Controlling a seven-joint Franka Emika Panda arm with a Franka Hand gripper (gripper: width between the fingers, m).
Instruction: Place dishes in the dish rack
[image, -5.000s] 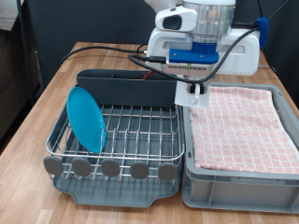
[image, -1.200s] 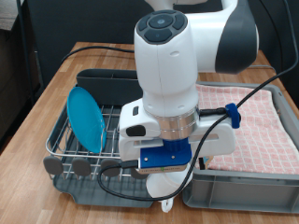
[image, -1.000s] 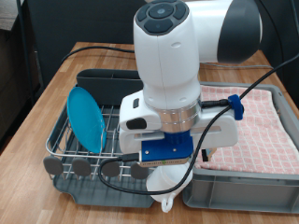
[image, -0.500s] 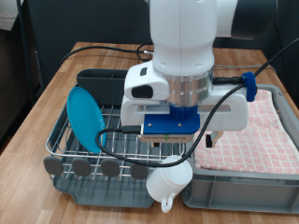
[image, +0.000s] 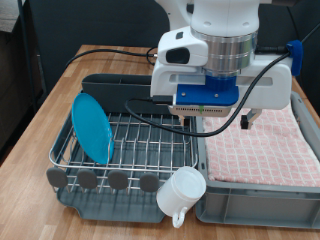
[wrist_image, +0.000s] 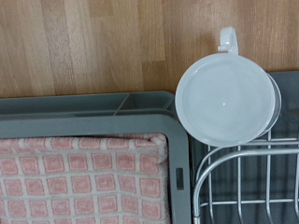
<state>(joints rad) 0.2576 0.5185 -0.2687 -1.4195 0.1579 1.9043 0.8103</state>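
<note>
The white mug (image: 183, 192) rests tilted with its base up on the front right corner of the dish rack (image: 140, 140), handle towards the exterior view's bottom. In the wrist view the mug (wrist_image: 227, 98) shows its flat base over the rack's wires (wrist_image: 248, 182). The round blue plate (image: 92, 127) stands on edge in the rack's left side. My gripper (image: 215, 122) hangs open and empty above the rack's right edge, clear of the mug. The wooden spoon is out of view.
A light grey bin (image: 250, 207) with a pink checked cloth (image: 265, 150) stands right of the rack, but left of it in the wrist view (wrist_image: 84, 182). The tall grey utensil holder (image: 115, 88) is at the rack's back. A black cable (image: 110, 52) crosses the wooden table.
The arm let go of the mug at the rack's front right corner, then rose and drew back towards the exterior view's top right. The plate has not moved.
</note>
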